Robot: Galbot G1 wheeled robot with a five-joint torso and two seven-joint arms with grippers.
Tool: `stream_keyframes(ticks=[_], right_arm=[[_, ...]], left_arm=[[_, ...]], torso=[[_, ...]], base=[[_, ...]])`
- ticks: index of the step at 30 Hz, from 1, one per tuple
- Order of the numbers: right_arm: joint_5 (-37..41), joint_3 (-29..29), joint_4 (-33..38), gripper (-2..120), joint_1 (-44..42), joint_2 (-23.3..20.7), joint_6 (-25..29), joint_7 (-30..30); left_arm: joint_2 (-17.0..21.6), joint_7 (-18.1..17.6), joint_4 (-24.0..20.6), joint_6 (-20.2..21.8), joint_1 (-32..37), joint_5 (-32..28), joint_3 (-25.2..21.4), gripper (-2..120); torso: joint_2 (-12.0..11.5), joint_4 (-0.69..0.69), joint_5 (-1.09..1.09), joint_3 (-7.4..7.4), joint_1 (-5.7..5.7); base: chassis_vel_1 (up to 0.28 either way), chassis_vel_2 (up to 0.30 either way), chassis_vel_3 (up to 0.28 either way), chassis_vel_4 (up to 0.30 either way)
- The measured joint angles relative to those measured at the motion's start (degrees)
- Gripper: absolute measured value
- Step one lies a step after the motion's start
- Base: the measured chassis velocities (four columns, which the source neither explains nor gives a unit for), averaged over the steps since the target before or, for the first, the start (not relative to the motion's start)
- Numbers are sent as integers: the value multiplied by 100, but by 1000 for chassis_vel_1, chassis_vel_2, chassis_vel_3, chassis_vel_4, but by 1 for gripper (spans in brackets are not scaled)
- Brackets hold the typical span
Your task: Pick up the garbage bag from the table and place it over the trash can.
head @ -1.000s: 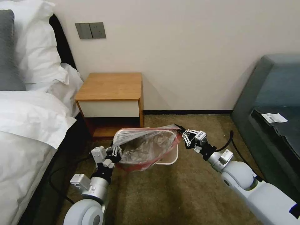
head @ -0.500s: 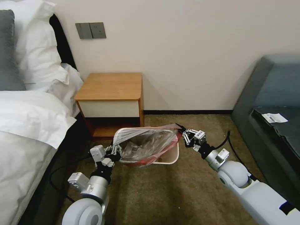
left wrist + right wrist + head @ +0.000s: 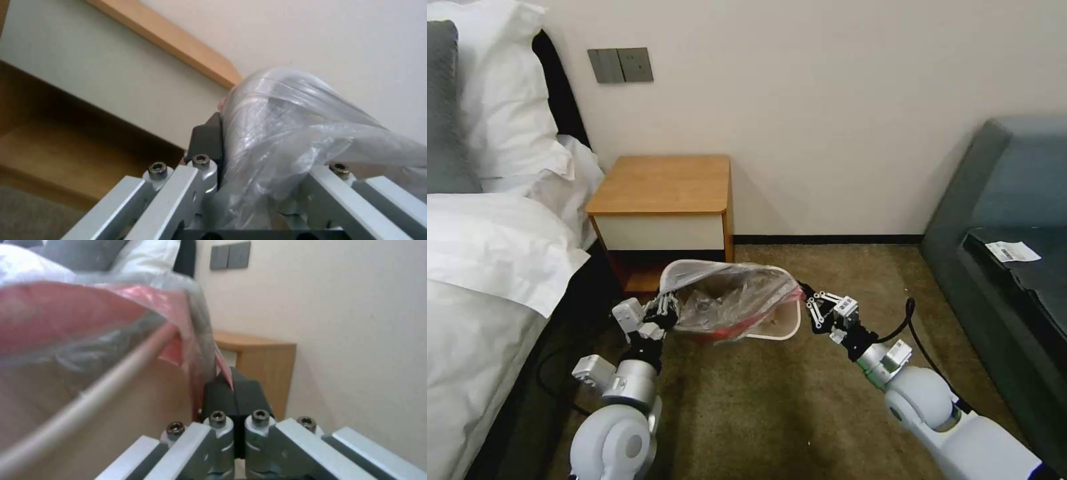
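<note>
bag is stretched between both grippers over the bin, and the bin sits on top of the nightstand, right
Not quite. The bag is stretched between the left gripper and right gripper over the bin, but the head view shows the bin on the carpet in front of the nightstand.

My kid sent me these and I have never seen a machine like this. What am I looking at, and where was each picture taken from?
It is a wheeled robot with two arms. The wide picture comes from a camera on its head, looking down at a bedroom floor; the two close-ups come from cameras on its wrists. The left gripper and the right gripper each pinch one side of a thin garbage bag with a red rim, stretching it open over a small cream trash can on the carpet. In the wrist views you see the metal fingers shut on the plastic. Behind stands a wooden table, beside a bed.
</note>
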Motion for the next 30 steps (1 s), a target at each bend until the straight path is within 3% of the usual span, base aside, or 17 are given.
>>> stream_keyframes(ticks=[2,7,9,13,23,25,27,30], right_arm=[[-4,16,38,0,0,10,-13,18],[-18,66,138,18,-29,33,-73,163],[-18,74,143,20,-34,36,-73,174],[-1,150,218,41,-69,73,-74,273],[233,282,552,73,-86,287,-188,534],[942,164,1128,93,-284,454,-499,882],[1116,107,1251,96,-308,483,-581,972],[2103,-176,1815,100,-324,614,-1035,1452]], left_arm=[[-2,-7,40,-6,-44,0,1,12],[-2,-60,225,-62,-154,-2,-4,12],[0,-61,237,-63,-160,-2,-6,12],[34,-71,376,-55,-211,9,-1,12],[23,-86,522,-90,-254,93,11,12],[16,-86,684,-195,-327,183,0,12],[9,-85,698,-210,-335,199,1,12],[-21,-68,731,-269,-362,278,24,12]], torso=[[0,0,0,0,0],[0,1,-2,0,0],[0,0,-2,0,0],[0,0,0,0,0],[0,0,0,0,0],[0,0,0,0,0],[0,0,0,0,0],[0,0,-1,0,0]], base=[[0,0,0,0],[0,0,0,0],[0,0,0,0],[0,0,0,0],[0,0,0,0],[0,0,0,0],[0,0,0,0],[0,0,0,0]])
